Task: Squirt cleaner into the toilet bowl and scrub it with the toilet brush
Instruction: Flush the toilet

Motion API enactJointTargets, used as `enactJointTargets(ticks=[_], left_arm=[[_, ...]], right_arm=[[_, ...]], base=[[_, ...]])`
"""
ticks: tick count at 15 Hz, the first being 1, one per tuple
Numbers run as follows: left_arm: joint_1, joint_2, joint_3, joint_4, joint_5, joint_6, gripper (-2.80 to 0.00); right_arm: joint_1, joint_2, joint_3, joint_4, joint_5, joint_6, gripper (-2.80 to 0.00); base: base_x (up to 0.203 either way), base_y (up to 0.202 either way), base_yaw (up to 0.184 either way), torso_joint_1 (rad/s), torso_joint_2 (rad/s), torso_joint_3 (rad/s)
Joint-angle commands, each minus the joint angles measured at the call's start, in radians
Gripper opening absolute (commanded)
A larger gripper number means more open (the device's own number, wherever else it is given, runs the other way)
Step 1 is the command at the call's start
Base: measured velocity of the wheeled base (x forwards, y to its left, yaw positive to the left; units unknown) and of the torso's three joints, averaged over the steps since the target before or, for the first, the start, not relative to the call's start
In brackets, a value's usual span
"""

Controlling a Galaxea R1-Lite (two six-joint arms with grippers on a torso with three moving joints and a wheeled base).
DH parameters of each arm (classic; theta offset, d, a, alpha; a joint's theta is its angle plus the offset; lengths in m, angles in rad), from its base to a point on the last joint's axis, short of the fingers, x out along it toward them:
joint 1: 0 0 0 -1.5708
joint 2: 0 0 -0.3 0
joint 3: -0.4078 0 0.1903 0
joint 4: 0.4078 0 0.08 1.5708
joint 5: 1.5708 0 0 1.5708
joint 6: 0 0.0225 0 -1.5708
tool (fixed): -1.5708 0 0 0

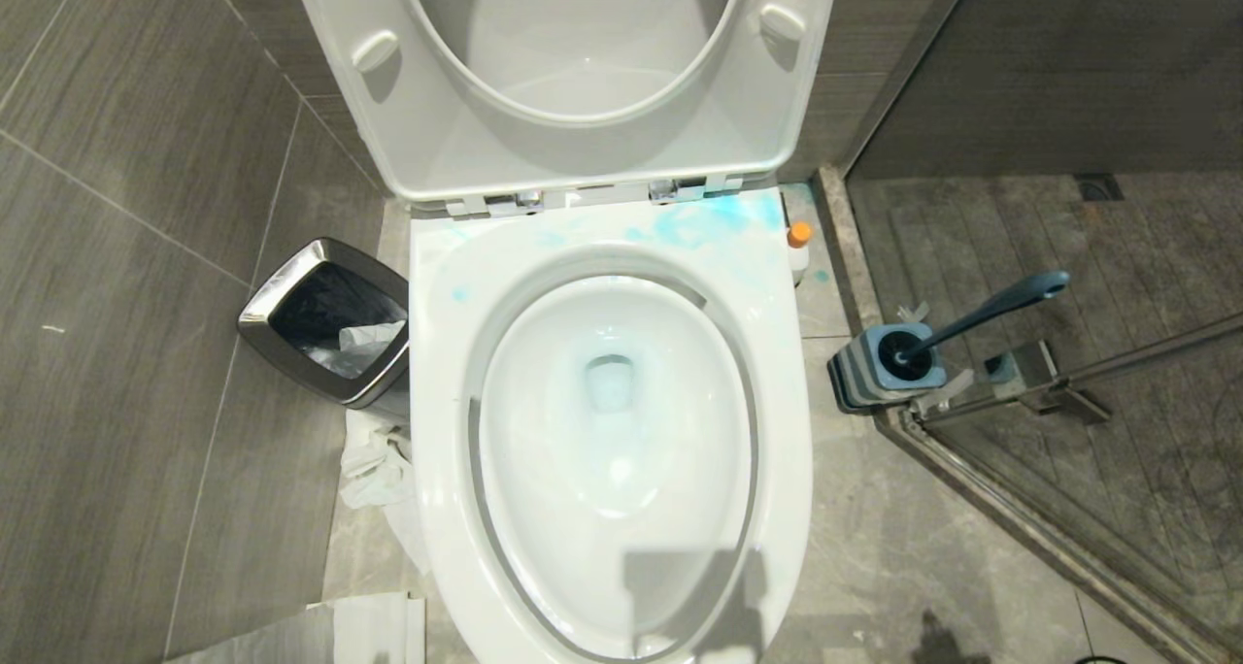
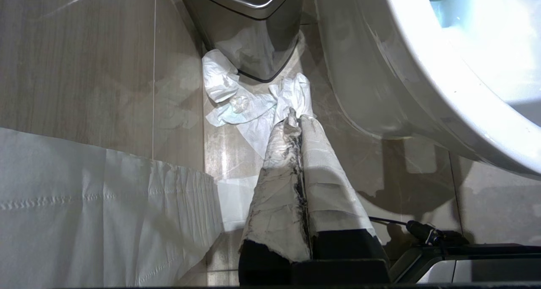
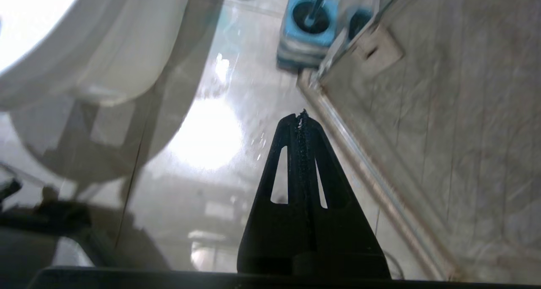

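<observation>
Showing orange-capped bottle (image 1: 798,235) only overhead

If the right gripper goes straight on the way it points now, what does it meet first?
Probably the bare floor, short of the brush holder. The right gripper, shut and empty, points down at the tiles; depth is unclear.

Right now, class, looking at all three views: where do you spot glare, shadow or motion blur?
Head view: a blocky shadow falls across the near rim of the toilet. Left wrist view: sharp, with the floor shiny and reflective. Right wrist view: a bright glare patch on the floor, and the brush holder is smeared by motion blur.
</observation>
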Motion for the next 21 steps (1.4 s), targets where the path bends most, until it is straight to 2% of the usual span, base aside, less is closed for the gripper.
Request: enactJointTargets(ticks=[1,4,7,13,21], left_arm=[[0.0,0.001,0.0,-0.001,0.0,0.0,-2.8],[0.0,0.001,0.0,-0.001,0.0,0.0,-2.8],[0.0,0.001,0.0,-0.001,0.0,0.0,-2.8],[0.0,0.001,0.0,-0.001,0.0,0.0,-2.8],[0.0,0.001,0.0,-0.001,0.0,0.0,-2.8]], right_arm=[[0.02,-0.07,0.001,0.057,0.001,-0.003,-2.8],[0.038,-0.213,-0.001,0.166,-0.025,0.0,-2.8],[0.04,-0.277,-0.002,0.181,-0.031,0.004,-2.8],[0.04,-0.277,-0.002,0.227,-0.039,0.115,-2.8],[0.041,-0.277,-0.002,0.227,-0.039,0.135,-2.8]], base=[[0.0,0.0,0.0,0.0,0.0,0.0],[0.0,0.0,0.0,0.0,0.0,0.0],[0.0,0.0,0.0,0.0,0.0,0.0],[0.0,0.0,0.0,0.0,0.0,0.0],[0.0,0.0,0.0,0.0,0.0,0.0]])
